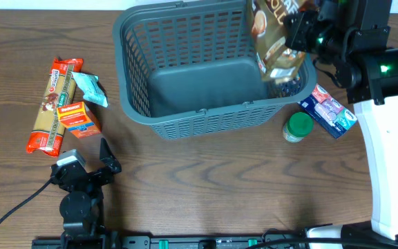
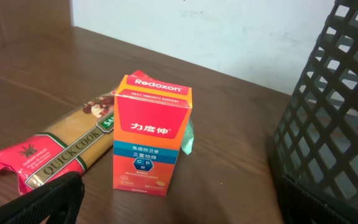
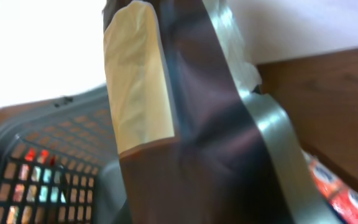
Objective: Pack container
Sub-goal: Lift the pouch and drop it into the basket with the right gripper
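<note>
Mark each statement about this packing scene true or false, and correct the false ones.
1. The right gripper holds a brown pouch above the basket. True.
2. The green-lidded jar stands inside the basket. False: it stands on the table outside the basket's right end.
3. The visible basket floor is bare. True.
4. The left gripper grips the orange box. False: it is open and apart from the box.
5. The orange box lies right of the basket. False: it is on the left, beside the pasta pack.
</note>
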